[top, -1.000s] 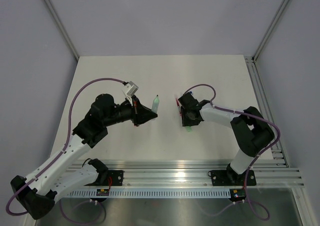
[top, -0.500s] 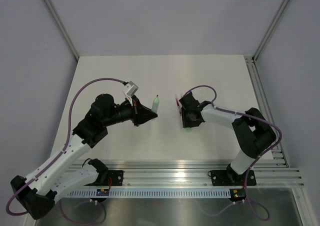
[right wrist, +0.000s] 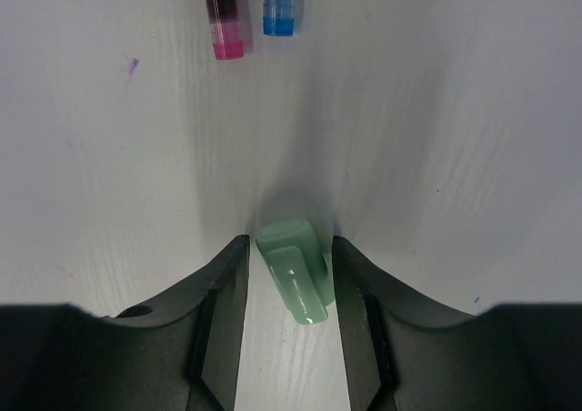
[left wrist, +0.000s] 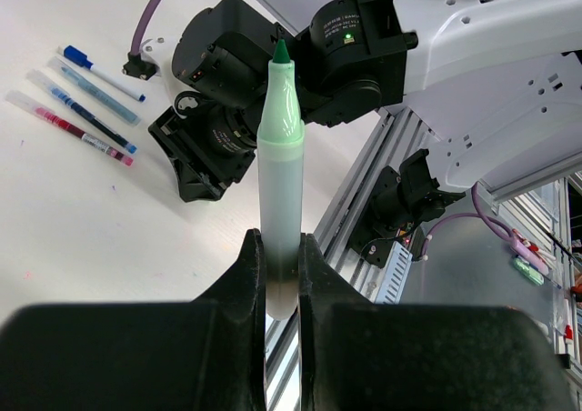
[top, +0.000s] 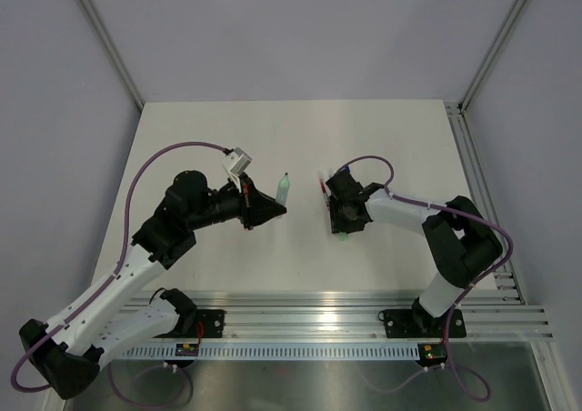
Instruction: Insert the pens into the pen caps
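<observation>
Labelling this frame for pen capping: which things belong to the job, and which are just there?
Job: green pen, clamped in left gripper; green cap, straddled by open right gripper; red pen and blue pens, lying loose.
Just there: purple cables; aluminium rail.

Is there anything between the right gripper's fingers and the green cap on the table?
Nothing visible. The green cap lies directly between the open fingers of the right gripper; the two pens lie farther ahead, apart from it.
</observation>
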